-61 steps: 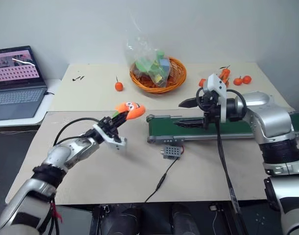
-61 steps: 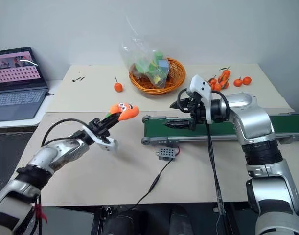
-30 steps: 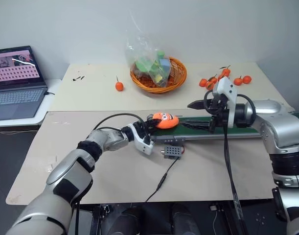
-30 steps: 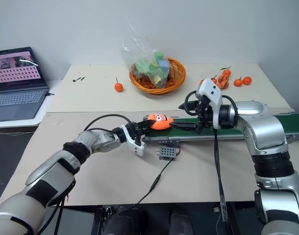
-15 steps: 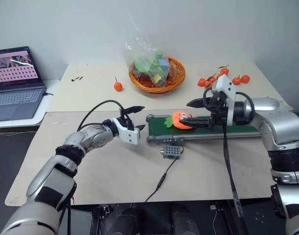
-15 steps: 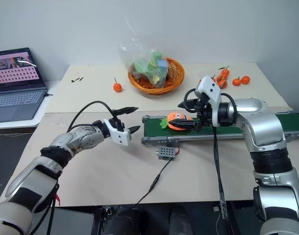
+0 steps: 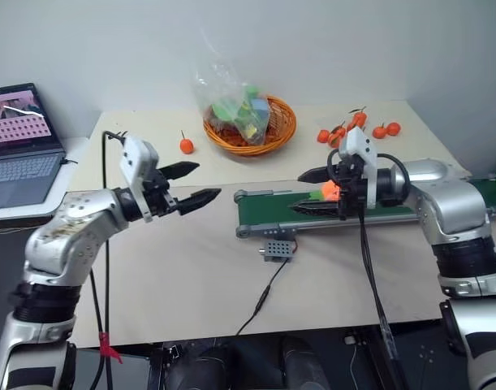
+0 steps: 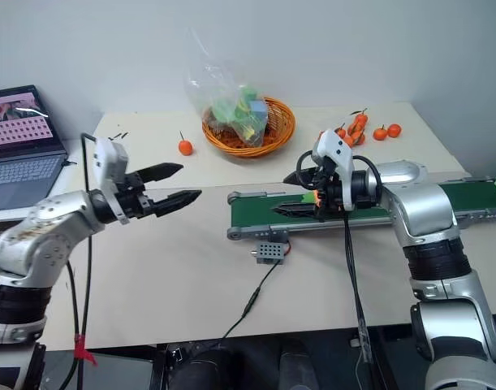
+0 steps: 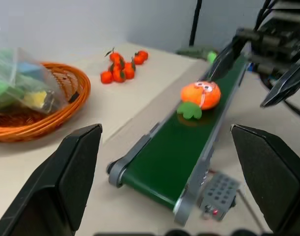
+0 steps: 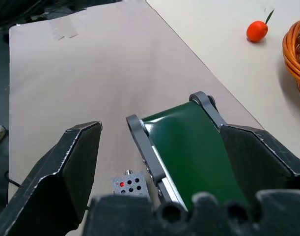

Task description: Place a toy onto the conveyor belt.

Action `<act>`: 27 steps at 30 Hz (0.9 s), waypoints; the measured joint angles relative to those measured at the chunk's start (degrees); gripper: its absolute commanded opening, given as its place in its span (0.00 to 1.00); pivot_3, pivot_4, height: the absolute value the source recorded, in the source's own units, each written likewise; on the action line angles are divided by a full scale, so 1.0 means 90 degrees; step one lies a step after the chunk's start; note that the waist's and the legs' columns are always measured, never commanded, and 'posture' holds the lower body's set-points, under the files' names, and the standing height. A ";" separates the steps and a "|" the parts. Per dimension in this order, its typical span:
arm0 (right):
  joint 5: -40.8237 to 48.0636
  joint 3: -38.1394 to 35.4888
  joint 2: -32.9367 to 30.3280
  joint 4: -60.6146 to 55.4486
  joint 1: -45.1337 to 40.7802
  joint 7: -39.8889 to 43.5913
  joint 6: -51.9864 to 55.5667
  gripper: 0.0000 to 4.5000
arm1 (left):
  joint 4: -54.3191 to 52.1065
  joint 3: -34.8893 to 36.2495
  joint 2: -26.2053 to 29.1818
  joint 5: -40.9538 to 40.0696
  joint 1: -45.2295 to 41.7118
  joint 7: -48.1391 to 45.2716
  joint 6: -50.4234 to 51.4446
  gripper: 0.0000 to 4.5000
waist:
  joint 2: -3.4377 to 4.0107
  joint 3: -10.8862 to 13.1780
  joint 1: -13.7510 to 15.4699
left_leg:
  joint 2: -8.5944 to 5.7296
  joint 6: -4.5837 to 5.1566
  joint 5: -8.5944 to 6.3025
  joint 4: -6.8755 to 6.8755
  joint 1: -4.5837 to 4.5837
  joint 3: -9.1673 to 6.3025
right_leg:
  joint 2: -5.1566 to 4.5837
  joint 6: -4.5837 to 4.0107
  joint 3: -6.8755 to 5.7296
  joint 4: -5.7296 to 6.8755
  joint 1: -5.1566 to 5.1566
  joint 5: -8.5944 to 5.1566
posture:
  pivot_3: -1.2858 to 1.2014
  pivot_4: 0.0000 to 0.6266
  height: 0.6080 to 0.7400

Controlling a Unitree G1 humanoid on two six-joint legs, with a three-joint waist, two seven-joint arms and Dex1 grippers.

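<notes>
The orange plush toy [image 9: 201, 94] lies with its green leaf on the dark green conveyor belt [image 7: 268, 210], a little in from the belt's left end. In the head views the toy [image 7: 329, 192] peeks out behind my right gripper [image 7: 296, 192]. That gripper hovers open over the belt, pointing along it toward its left end. I cannot tell whether it touches the toy. My left gripper [image 7: 207, 179] is open and empty. It is raised above the table, well left of the belt's end roller, and points toward the belt.
A small grey box [image 7: 278, 250] with a cable sits in front of the belt. An orange wicker basket [image 7: 249, 122] holding a clear bag of blocks stands at the back. A single small fruit [image 7: 185, 145] lies left of it, several more [image 7: 353, 130] right. A laptop [image 7: 16, 146] is far left.
My left gripper let go of the toy on the belt, then drew back left and rose. The toy has travelled right along the belt, under my right gripper. The camera has shifted.
</notes>
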 measured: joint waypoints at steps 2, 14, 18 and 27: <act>-0.0001 0.0014 0.0057 0.0044 -0.0059 0.0065 -0.0019 1.00 | -0.0040 0.0095 -0.0042 -0.0075 0.0027 0.0130 0.0187 0.99 | 0.0000 0.0000 0.0002 | 0.0015 -0.0010 -0.0002 0.0001 -0.0001 0.0009 | 0.0018 -0.0010 0.0007 -0.0006 -0.0003 0.0006 | 0.52 0.24 1.00; -0.0010 0.0026 0.0262 0.0238 -0.0181 0.0153 -0.0127 1.00 | -0.0226 0.0479 -0.0249 -0.0183 0.0151 0.0588 0.0708 0.99 | 0.0000 0.0000 0.0035 | 0.0034 -0.0029 -0.0009 0.0000 0.0001 0.0035 | 0.0044 -0.0017 0.0038 -0.0013 -0.0011 0.0010 | 0.52 0.24 1.00; -0.0011 0.0026 0.0282 0.0265 -0.0185 0.0151 -0.0131 1.00 | -0.0227 0.0479 -0.0327 -0.0182 0.0113 0.0672 0.0826 0.99 | 0.0000 0.0000 0.0058 | 0.0034 -0.0030 -0.0009 0.0000 0.0001 0.0038 | 0.0044 -0.0017 0.0039 -0.0013 -0.0012 0.0010 | 0.52 0.24 1.00; -0.0017 0.0026 0.0307 0.0305 -0.0253 0.0145 -0.0148 1.00 | -0.0248 0.0479 -0.0428 -0.0179 -0.0008 0.0743 0.0907 0.99 | 0.0000 0.0000 0.0099 | 0.0034 -0.0031 -0.0010 0.0000 0.0001 0.0040 | 0.0044 -0.0017 0.0040 -0.0014 -0.0013 0.0010 | 0.52 0.24 1.00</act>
